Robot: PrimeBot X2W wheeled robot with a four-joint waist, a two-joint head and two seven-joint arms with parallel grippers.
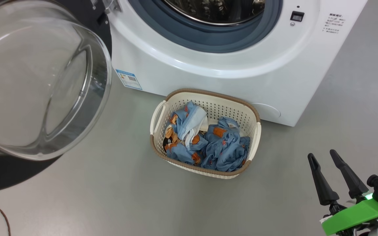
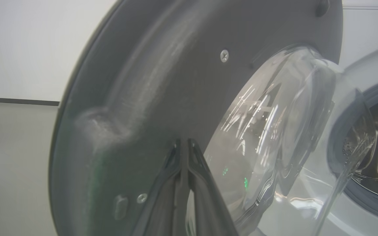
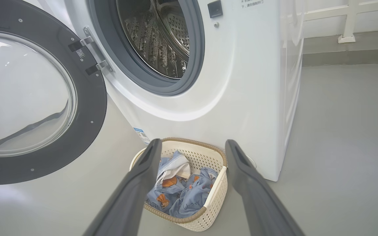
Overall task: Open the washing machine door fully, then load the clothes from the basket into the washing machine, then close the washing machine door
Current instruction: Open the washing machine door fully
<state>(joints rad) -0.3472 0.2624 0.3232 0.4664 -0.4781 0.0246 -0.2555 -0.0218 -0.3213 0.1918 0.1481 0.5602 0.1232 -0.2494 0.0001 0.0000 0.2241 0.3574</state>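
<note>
One washing machine (image 1: 208,65) and one round door (image 1: 38,82) are counted. One basket (image 3: 216,196) with two handles (image 1: 157,115) is seen between the right gripper's (image 3: 193,141) jaws, well beyond their tips. The clothes (image 3: 189,196) inside cannot be counted.

On the big white front-loading washing machine (image 1: 208,82), low on its front panel on the door's hinge side, sits a small blue-and-white rectangular label sticker (image 1: 129,79). A coloured chart block and a square code show on it, but its print is too small to read. High on the opposite side of the front stand several lines of small grey printed Chinese characters (image 1: 333,23), blurred in the head view. The right wrist view catches their bottom line (image 3: 252,2) — it reads 请勿强制开门, after a cut-off 下. On the dark grey inner rim of the round glass-windowed door (image 3: 90,108), by the upper hinge, is a tiny white square code sticker (image 3: 80,53) — unreadable.
</note>
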